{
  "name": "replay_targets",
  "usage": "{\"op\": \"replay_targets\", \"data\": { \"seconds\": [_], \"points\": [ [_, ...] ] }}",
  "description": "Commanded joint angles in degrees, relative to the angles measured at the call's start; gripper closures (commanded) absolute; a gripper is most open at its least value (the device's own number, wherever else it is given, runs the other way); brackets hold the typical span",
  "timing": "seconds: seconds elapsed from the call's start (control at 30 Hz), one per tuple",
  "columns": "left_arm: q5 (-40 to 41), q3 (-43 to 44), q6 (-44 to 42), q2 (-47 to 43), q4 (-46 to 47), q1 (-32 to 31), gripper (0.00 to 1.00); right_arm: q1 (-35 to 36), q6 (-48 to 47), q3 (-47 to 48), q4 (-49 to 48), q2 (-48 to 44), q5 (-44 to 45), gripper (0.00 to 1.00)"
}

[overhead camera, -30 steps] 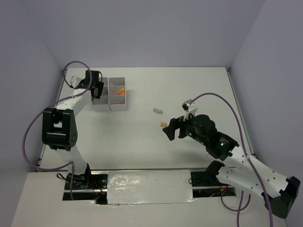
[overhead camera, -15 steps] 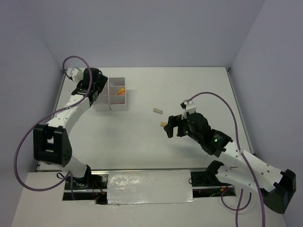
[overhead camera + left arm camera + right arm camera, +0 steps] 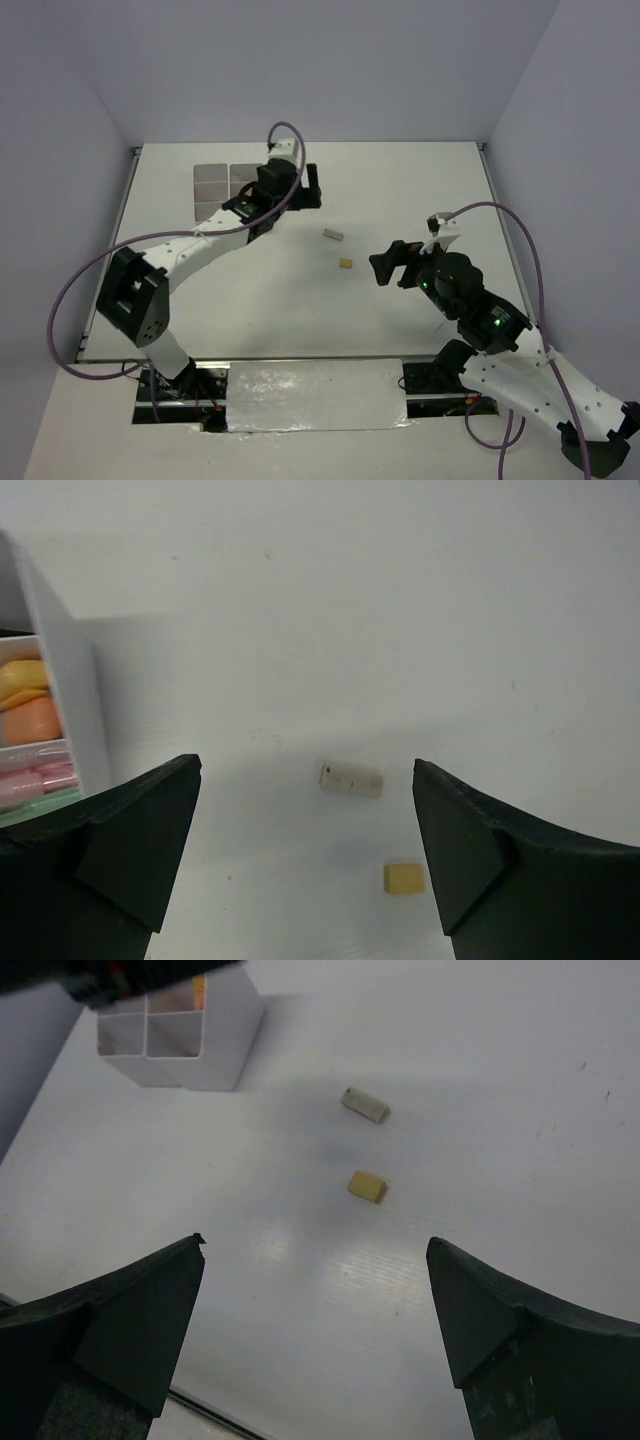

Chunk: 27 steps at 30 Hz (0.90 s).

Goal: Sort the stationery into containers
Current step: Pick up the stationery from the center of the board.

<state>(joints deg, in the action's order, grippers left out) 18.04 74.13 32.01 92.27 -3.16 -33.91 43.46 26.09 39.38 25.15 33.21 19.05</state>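
Since 0.5 s ago the left arm has swung from the box's [image 3: 212, 178] left side across it. Its gripper [image 3: 305, 187] now hangs just past the right edge, the arm covering part of the right column. The right gripper [image 3: 388, 262] has drawn back to the right, away from the beige block [image 3: 345, 263] it was just beside. That block and the grey block [image 3: 333, 235] lie where they did on the table [image 3: 420, 180], near each other and apart, between the 2 grippers. Both grippers are spread wide with nothing between the fingers. In the left wrist view the box [image 3: 78, 695] shows orange pieces [image 3: 25, 705] in 1 compartment and pink sticks [image 3: 35, 778] in the next.
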Motion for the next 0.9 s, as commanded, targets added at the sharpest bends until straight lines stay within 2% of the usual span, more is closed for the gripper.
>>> {"op": "replay_targets", "data": {
  "seconds": [0.0, 0.17, 0.3, 0.63, 0.87],
  "points": [
    [-4.85, -0.3, -8.1, 5.88, 4.72, -3.26, 0.01, -0.4, -0.94, 2.02, 0.96, -2.18, -1.11, 0.0],
    [-10.83, 5.22, -15.04, 15.03, 5.36, -5.46, 0.01, -0.31, -2.53, 1.67, 1.31, -2.71, -3.84, 0.0],
    [-9.17, 9.19, -15.75, 21.36, 3.33, -5.55, 0.01, -0.31, -3.59, 0.97, 1.05, -3.33, -4.72, 0.0],
    [-15.4, 12.01, -17.69, 27.35, 3.33, -5.64, 0.02, -0.31, -5.34, 0.79, -0.54, -1.13, -7.36, 0.0],
    [-14.35, 12.27, -16.28, 30.16, 0.87, -5.64, 0.03, -0.22, -5.78, 0.44, -1.33, -1.66, -8.24, 0.0]
  ]
}}
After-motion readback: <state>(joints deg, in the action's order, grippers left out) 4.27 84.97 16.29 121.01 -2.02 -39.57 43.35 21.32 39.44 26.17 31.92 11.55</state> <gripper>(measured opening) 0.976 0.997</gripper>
